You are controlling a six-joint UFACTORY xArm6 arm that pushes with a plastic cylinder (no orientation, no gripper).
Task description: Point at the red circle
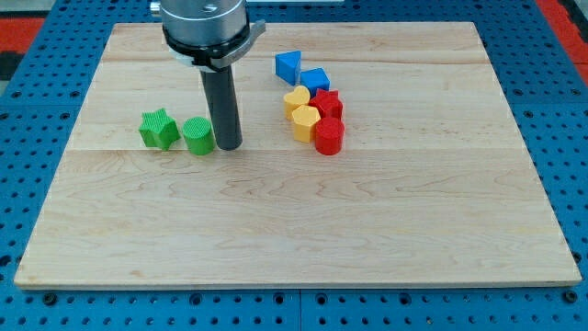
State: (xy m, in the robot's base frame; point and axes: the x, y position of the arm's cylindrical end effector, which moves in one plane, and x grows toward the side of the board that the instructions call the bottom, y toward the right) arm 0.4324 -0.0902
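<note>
Dark and straight, the rod comes down from a grey metal mount at the view's top, and my tip rests on the pale wooden counter, left of the middle; as an end effector it is only a plain rod with nothing that opens or closes, and it holds nothing. Just beside my tip, on the view's left, stands the green cylinder, so close that I cannot tell whether the two touch. Further left, right next to that cylinder, sits the green star. Over toward the view's right, well apart from my tip, the other blocks are packed into a tight cluster. The red circle, a short round cylinder, is the lowest piece of that cluster and lies nearest the view's bottom, pressed against a yellow block on its left whose shape looks roughly hexagonal. Above that one is a yellow heart, and just to the right of the heart, directly above the red circle, is another red block whose shape I cannot quite make out. Higher still come a blue cube-like block and, at the cluster's top left, a blue triangle. Around the wooden board runs a blue perforated base
</note>
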